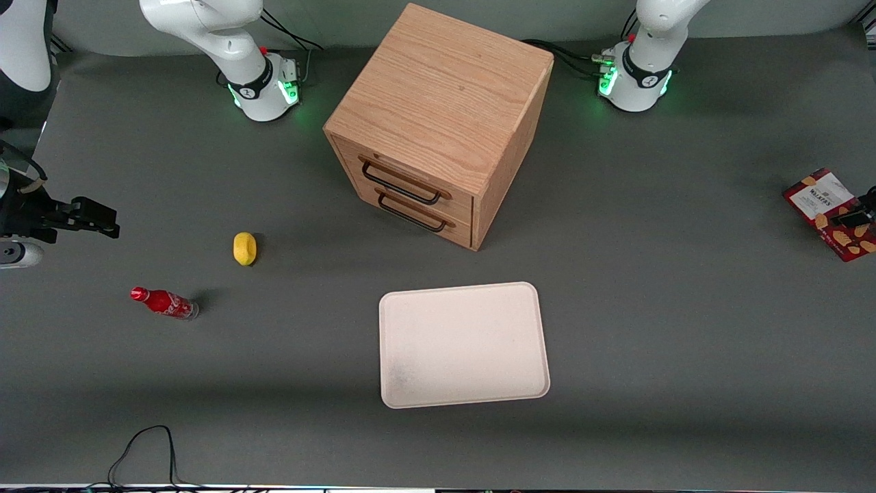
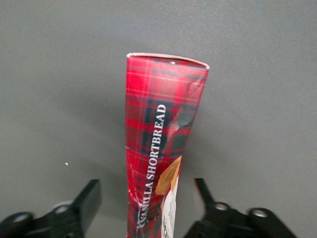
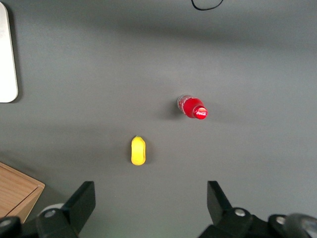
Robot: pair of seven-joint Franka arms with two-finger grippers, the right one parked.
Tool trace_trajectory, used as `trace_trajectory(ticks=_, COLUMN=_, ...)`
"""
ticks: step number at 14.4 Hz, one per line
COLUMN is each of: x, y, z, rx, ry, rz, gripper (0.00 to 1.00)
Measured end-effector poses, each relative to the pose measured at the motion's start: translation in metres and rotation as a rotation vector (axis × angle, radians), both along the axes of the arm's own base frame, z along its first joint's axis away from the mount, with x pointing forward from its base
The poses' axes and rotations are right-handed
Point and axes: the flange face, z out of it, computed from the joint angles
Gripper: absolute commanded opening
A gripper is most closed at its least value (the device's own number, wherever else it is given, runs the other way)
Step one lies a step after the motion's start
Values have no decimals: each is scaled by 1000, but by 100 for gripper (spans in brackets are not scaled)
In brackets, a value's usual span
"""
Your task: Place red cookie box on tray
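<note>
Shortbread in red tartan names the task's thing: the red cookie box (image 1: 829,213), well off toward the working arm's end of the desk (image 1: 657,287). Nearest the front camera lies the cream tray (image 1: 464,344), bare and flat. Farther back stand a small red soda bottle (image 1: 164,302) and a yellow lemon-like object (image 1: 244,248), both toward the parked arm's end. Farther still is the wooden two-drawer cabinet (image 1: 441,123), its handles facing the tray. At the box, the left gripper (image 1: 855,217) reaches in from the frame edge. In the wrist view the box (image 2: 163,148) stands edge-on between the gripper's (image 2: 148,208) jaws, which are spread wide with a gap on each side, gripping nothing.
</note>
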Motion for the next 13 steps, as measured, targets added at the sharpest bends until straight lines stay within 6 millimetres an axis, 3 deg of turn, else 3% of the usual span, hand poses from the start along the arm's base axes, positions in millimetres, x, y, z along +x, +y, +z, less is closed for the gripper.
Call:
trace_trajectory(ticks=10, x=4, y=-1, z=2, rx=-7, ry=-5, rz=-64, gripper=0)
trace_trajectory(ticks=13, x=14, y=-1, z=25, rx=-18, ry=9, rz=-97, gripper=0)
